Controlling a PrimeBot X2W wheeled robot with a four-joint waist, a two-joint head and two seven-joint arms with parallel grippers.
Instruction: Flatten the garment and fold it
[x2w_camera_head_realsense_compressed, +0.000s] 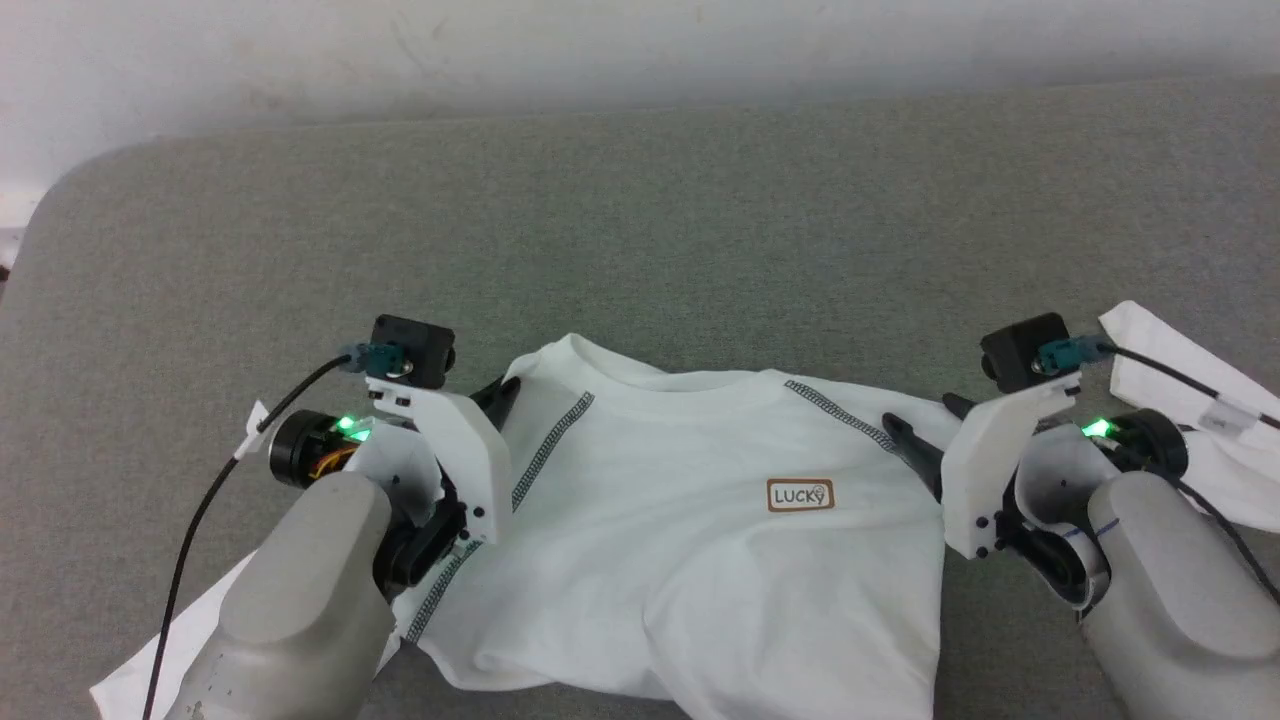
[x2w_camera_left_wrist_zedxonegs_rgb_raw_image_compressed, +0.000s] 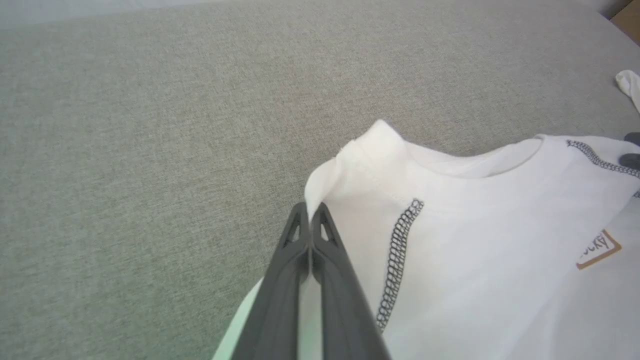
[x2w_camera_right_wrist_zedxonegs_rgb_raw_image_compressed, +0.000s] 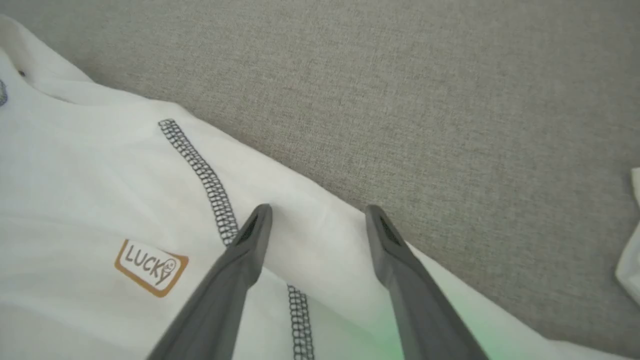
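Garment (x2w_camera_head_realsense_compressed: 680, 560) lay on the grey fabric surface (x2w_camera_head_realsense_compressed: 640, 220), at the middle of its near edge, with the neckline towards the far edge. The body was partly spread and showed soft folds low down. The brown-edged label (x2w_camera_head_realsense_compressed: 800, 495) reading LUCKY faced up, right of centre. Grey zigzag stitching (x2w_camera_head_realsense_compressed: 548, 450) ran down from both shoulders.

One sleeve (x2w_camera_head_realsense_compressed: 1190, 400) trailed off towards the right edge of the surface, behind the right forearm. More white cloth (x2w_camera_head_realsense_compressed: 160, 660) lay by the near left corner, beside the left forearm.

Left gripper (x2w_camera_head_realsense_compressed: 505, 390): at the garment's left shoulder, just beside the collar. In the left wrist view the fingers (x2w_camera_left_wrist_zedxonegs_rgb_raw_image_compressed: 290, 270) were pressed together, with a fold of the white cloth pinched between the tips. That corner was pulled up into a small peak.

Right gripper (x2w_camera_right_wrist_zedxonegs_rgb_raw_image_compressed: 317, 212): fingers spread wide over the right shoulder edge. One tip sat over the cloth just beside the stitching and the other at the cloth's far border. Nothing was gripped; contact with the cloth could not be judged.

A pale wall (x2w_camera_head_realsense_compressed: 600, 50) ran behind the far edge.
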